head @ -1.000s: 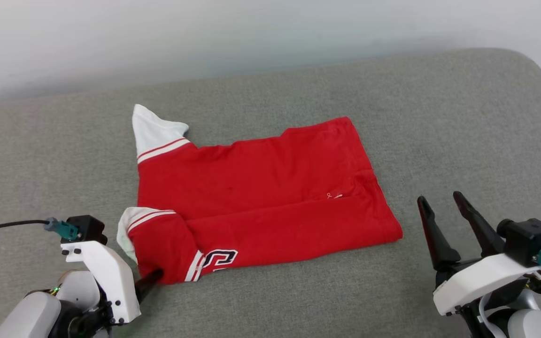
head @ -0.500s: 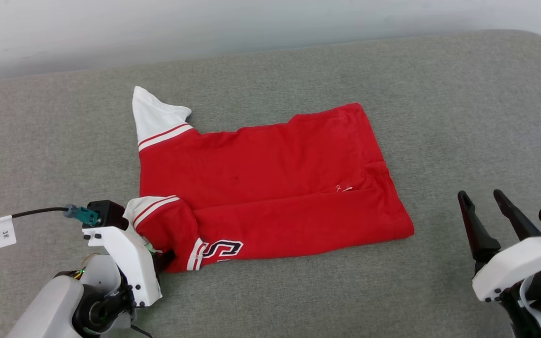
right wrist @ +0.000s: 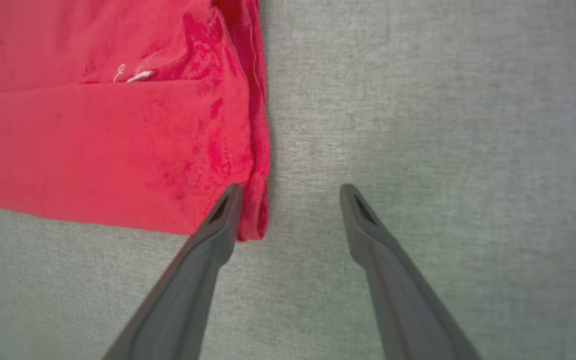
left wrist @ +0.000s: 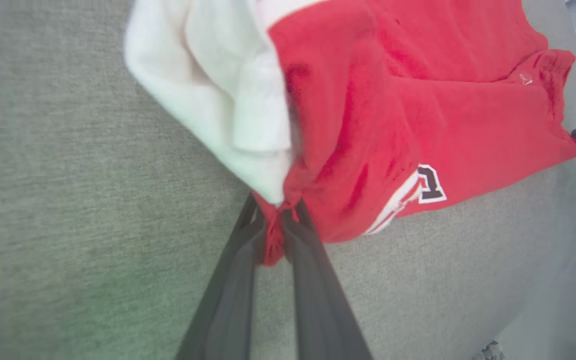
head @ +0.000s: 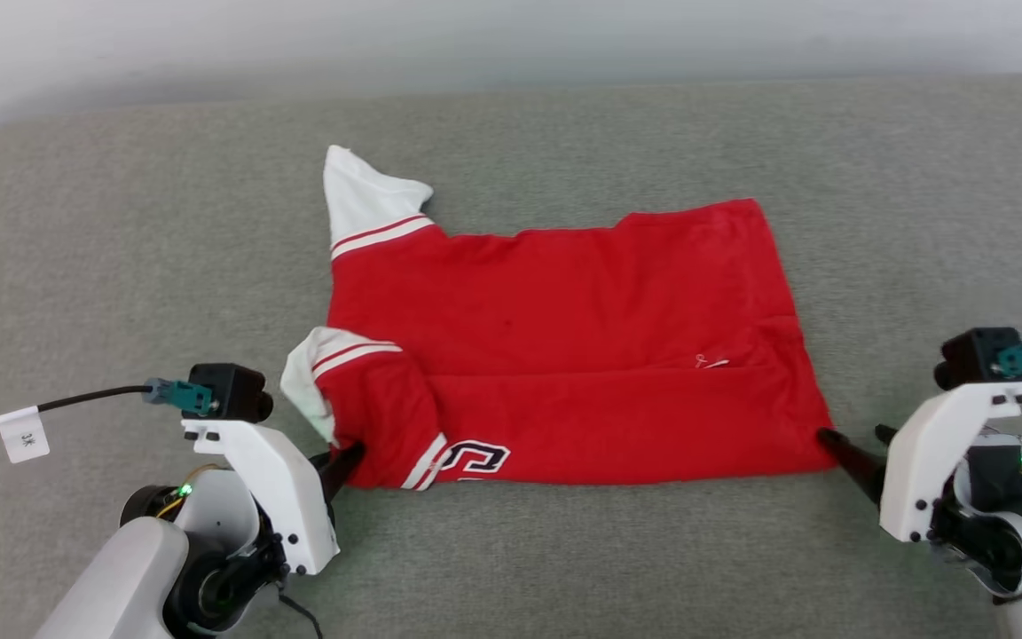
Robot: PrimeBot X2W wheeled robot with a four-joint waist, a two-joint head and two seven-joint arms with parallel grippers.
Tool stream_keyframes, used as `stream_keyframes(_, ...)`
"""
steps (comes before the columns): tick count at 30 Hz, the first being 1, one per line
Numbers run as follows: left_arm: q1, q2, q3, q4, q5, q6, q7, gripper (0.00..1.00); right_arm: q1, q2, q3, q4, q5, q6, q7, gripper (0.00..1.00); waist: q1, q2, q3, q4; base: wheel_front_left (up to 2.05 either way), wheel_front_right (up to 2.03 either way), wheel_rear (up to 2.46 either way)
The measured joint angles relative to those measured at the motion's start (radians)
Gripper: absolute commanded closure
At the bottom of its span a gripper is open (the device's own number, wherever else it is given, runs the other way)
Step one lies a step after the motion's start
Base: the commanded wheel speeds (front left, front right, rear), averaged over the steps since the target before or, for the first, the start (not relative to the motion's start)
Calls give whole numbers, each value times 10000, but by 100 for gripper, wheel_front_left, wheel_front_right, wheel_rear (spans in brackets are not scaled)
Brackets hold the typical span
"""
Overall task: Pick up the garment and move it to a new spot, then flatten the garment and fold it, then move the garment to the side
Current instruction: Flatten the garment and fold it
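The red garment [head: 564,355] lies folded lengthwise on the grey cushion, with one white sleeve end [head: 360,191] sticking out at the back left and block lettering [head: 474,457] on its near edge. My left gripper [head: 349,457] is shut on the garment's near-left corner; in the left wrist view the fingers [left wrist: 248,250] pinch red cloth under the second white sleeve end [left wrist: 218,100]. My right gripper [head: 850,437] is open and low at the near-right corner. Its left finger [right wrist: 218,225] overlaps the garment's [right wrist: 93,140] hem, while the other rests over bare cushion.
The grey fabric cushion [head: 564,550] stretches wide on all sides of the garment, and a pale wall [head: 475,35] runs along its back. A black cable with a white tag [head: 21,433] trails off from my left wrist.
The head camera has shifted. My right gripper dropped from a raised pose to the garment's near-right corner. My left gripper has closed on the near-left corner.
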Motion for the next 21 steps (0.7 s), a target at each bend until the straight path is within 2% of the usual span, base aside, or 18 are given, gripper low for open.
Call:
stream_keyframes(8, -159, -82, -163, -593, 171, 86, -4, 100, -906, -46, 424, 1273, 209, 0, 813, 0, -1, 0, 363, 632, 0, 0, 0)
stream_keyframes(9, -165, -113, -188, -591, 176, 86, -12, 100, -981, -54, 453, 1421, 255, -2, 861, 51, -1, 0, 393, 681, 0, 0, 0)
stream_keyframes(11, -165, -130, -221, -560, 180, 86, -13, 100, -1115, -79, 522, 1661, 395, -4, 886, 100, -1, 0, 441, 734, 0, 0, 0)
stream_keyframes(21, 75, -54, -150, -476, 165, 109, -236, 100, -1205, -190, 1068, 1756, 867, -2, 493, 100, 0, 0, 129, 561, 0, 0, 0)
